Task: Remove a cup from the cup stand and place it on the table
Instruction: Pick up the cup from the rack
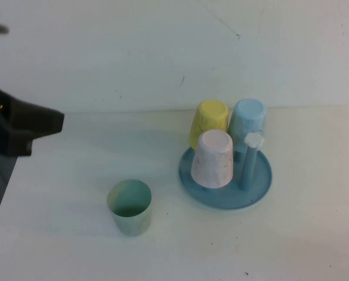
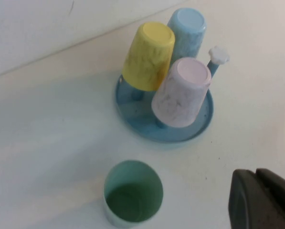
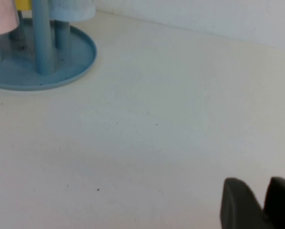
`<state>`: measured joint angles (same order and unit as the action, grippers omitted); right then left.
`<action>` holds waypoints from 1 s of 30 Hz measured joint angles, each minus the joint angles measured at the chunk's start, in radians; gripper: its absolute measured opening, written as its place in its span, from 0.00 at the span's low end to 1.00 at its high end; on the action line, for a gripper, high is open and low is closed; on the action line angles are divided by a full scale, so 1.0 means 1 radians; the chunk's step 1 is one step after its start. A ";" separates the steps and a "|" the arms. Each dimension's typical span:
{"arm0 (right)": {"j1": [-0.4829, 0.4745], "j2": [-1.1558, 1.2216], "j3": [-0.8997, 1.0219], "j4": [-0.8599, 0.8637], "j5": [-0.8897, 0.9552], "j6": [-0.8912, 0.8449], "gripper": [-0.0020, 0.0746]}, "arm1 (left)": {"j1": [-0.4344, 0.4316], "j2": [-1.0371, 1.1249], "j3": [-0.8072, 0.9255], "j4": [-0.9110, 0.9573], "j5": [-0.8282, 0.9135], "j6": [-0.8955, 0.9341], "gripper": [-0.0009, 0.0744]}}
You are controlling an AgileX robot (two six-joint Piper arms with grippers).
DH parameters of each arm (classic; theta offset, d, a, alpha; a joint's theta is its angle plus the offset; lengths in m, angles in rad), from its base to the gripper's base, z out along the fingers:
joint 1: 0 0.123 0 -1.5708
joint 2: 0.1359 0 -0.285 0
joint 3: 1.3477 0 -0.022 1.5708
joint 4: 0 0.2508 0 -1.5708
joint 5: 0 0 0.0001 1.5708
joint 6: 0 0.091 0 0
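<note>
Both hands hang empty: our left hand, grip shut, risks nudging the yellow cup [image 1: 209, 120] beside the pink cup [image 1: 213, 159].

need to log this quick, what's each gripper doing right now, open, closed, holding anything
Left gripper: raised left of the cup stand, holding nothing; fully shut.
Right gripper: low over the table, holding nothing, slightly open.
</note>
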<state>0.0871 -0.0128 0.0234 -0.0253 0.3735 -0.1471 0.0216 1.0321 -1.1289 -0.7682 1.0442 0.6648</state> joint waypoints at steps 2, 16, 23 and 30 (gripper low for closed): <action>0.000 0.000 0.000 0.000 0.000 0.000 0.19 | -0.009 0.061 -0.041 -0.031 0.001 0.033 0.01; 0.000 0.000 0.000 0.000 0.000 0.000 0.19 | -0.546 0.384 -0.334 0.533 -0.071 -0.261 0.02; 0.000 0.000 0.000 0.000 0.000 0.000 0.19 | -0.687 0.608 -0.528 0.734 0.059 -0.492 0.45; 0.000 0.000 0.000 0.000 0.000 0.000 0.19 | -0.693 0.857 -0.765 0.759 0.147 -0.590 0.90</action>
<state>0.0871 -0.0128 0.0234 -0.0253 0.3735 -0.1471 -0.6710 1.8891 -1.8941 -0.0094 1.1911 0.0745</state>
